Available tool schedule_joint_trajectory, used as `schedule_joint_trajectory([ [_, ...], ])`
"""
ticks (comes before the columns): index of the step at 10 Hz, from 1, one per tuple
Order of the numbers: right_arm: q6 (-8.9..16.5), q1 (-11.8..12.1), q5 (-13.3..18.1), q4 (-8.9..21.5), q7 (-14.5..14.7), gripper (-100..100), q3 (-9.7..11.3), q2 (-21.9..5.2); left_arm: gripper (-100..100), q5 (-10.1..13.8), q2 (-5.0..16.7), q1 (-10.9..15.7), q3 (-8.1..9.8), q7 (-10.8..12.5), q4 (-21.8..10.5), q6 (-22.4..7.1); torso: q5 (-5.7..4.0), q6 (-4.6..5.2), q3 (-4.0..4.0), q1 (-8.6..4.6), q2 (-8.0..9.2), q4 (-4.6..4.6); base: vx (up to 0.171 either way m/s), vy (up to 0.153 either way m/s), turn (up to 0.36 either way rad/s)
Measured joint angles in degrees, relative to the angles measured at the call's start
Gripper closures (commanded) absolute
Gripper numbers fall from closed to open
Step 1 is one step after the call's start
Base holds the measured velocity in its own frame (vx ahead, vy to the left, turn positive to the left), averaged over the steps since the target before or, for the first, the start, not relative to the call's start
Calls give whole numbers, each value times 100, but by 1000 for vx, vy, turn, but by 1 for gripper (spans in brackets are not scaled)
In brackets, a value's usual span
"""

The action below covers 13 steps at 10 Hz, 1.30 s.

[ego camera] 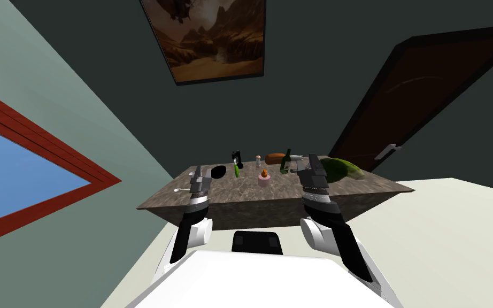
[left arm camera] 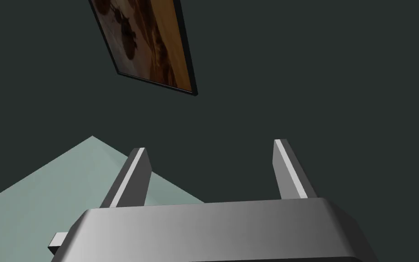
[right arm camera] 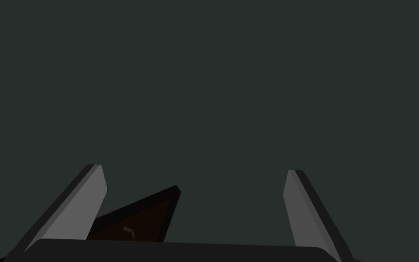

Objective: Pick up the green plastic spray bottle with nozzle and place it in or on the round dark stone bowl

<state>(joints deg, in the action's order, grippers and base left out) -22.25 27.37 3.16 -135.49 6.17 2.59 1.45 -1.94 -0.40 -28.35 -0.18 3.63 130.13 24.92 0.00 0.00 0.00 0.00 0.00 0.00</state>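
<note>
Both arms were raised over the near edge of the table [ego camera: 272,199] with the hands tilted up at the wall. I judged this a ready pose, since nothing was gripped and no reach had begun. The left gripper [ego camera: 200,170] had its fingers [left arm camera: 136,175] spread wide and empty, and so did the right gripper [ego camera: 313,159] with its fingers [right arm camera: 92,200].

The one green spray bottle [ego camera: 236,169] stood toward the far middle of the table, pale nozzle up. It was just right of the one black bowl [ego camera: 218,171], so the carry looked short. The left gripper was the nearer to both.

Also on the table were:
- one pink cupcake [ego camera: 264,178], near and right of the spray bottle
- one shaker [ego camera: 258,160]
- one loaf [ego camera: 275,158]
- one dark bottle [ego camera: 285,163]
- one leafy green lump [ego camera: 341,169] at the far right
- one spoon [ego camera: 177,189] at the left edge
</note>
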Motion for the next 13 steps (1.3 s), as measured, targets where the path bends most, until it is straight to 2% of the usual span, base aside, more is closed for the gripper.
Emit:
schedule_joint_trajectory([
  [5, 0, 0, 0, 0, 0, 0, 0, 0, -100, -101, 664, 61, 59, -66, -247, -169, -2, 1, 1, -8, 2, 0, -5, -25, -66],
  [11, 0, 0, 0, 0, 0, 0, 1, 0, -100, -391, 1365, 239, 175, -280, -829, -655, -4, 0, 1, -17, 2, 0, -6, -46, -118],
  [13, 0, 0, 0, 0, 0, 0, 1, 0, -100, -519, 1527, 311, 211, -376, -1107, -805, -4, 1, 2, -20, 3, 1, -6, -58, -125],
])
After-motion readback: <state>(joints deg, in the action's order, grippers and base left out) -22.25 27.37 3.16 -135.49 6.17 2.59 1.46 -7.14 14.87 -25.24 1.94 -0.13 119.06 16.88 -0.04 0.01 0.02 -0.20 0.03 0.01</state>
